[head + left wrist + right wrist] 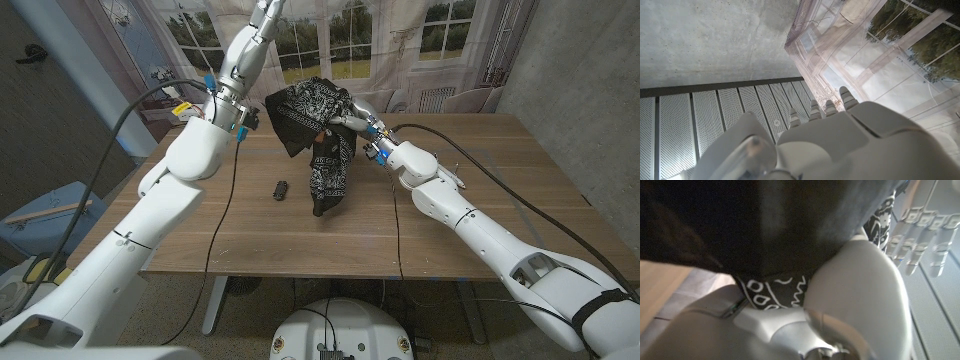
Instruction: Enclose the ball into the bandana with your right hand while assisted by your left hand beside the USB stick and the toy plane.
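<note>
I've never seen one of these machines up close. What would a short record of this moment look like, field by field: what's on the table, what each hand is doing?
Surface: wooden table
Cloth: black bandana with white paisley print, lifted, lower end hanging to the table
Right hand: grips the cloth's right side
Left hand: raised high, away from the cloth; open and empty
Small item: dark USB stick, lying on the table left of the hanging cloth
Ball: cannot tell; may be hidden by the cloth
Behind: window backdrop

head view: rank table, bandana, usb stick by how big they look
1. table, largest by far
2. bandana, held up off the table, so nearer the camera and maybe looking bigger than it is
3. usb stick, smallest
</note>
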Motion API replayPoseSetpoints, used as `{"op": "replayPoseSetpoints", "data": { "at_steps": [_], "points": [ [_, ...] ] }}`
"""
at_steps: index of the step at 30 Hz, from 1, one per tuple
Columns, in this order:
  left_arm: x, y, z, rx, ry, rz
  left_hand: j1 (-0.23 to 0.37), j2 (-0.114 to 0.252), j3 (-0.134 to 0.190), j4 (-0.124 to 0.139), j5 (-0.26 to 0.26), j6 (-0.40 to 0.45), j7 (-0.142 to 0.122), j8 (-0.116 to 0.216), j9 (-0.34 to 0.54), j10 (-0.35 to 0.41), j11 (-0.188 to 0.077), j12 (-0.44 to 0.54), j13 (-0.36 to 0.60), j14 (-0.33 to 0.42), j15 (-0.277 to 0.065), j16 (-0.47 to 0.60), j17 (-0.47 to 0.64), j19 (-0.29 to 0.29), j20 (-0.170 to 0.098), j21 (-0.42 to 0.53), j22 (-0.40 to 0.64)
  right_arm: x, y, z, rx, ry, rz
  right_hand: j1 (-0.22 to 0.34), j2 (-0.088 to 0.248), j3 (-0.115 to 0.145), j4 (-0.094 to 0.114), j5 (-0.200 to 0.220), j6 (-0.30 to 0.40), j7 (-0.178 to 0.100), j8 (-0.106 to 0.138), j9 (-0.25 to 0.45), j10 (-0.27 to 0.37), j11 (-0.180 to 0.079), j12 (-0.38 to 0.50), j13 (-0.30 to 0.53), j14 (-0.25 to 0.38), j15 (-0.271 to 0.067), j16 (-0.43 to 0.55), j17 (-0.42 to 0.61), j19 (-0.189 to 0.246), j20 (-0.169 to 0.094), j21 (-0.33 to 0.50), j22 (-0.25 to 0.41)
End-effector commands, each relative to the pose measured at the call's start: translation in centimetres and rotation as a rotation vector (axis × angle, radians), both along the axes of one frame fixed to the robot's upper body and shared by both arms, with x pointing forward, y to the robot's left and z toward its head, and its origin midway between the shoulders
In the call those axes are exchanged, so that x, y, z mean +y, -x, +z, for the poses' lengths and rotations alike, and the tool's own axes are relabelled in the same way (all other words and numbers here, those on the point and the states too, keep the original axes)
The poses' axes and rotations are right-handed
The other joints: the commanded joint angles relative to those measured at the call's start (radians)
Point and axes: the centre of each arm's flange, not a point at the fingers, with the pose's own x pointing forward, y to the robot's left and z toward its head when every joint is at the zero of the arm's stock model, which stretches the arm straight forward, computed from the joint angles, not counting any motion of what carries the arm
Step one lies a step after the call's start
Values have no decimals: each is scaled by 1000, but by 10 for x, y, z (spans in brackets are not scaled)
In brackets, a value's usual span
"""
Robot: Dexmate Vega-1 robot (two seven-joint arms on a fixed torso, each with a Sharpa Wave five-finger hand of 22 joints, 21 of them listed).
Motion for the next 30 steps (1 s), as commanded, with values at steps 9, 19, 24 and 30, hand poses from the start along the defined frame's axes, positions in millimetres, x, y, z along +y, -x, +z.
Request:
{"op": "replayPoseSetpoints", "data": {
  "at_steps": [9,19,24,30],
  "points": [
    [-8,-1,1,-13,-23,-40,6,3,1,-1,-1,-4,-3,-3,3,-4,4,0,1,-5,0,-1,-1,-5,1,-1,2,-69,-45,-59,146,-40,-267,279,259,120,37,3,144,125,13,1,277,-12,47,29,623,-401,-13,12,151,-433,24,2],
    [-10,1,1,-17,-41,-64,5,3,1,-1,-1,-3,-3,-3,3,1,3,2,1,-3,-1,0,-1,-5,2,-2,1,-107,-46,-80,109,85,-493,298,259,126,32,1,156,127,19,2,275,-18,50,33,627,-404,-23,20,120,-433,32,0],
    [-11,1,2,-20,-55,-70,5,3,1,-1,-1,-2,-2,-3,3,1,5,1,1,-2,-3,0,-1,-6,2,-3,1,-111,-36,-81,16,225,-585,304,256,127,32,-1,160,129,21,2,274,-23,51,35,626,-403,-29,24,105,-432,37,-1],
    [-12,1,4,-16,-63,-51,3,2,1,0,-2,1,-2,-2,3,-1,1,0,1,-4,-3,-1,-1,-7,2,-4,1,-95,-16,-73,-186,417,-653,308,252,127,35,-4,164,125,25,4,279,-32,52,33,626,-403,-39,28,71,-430,42,-2]
  ]
}}
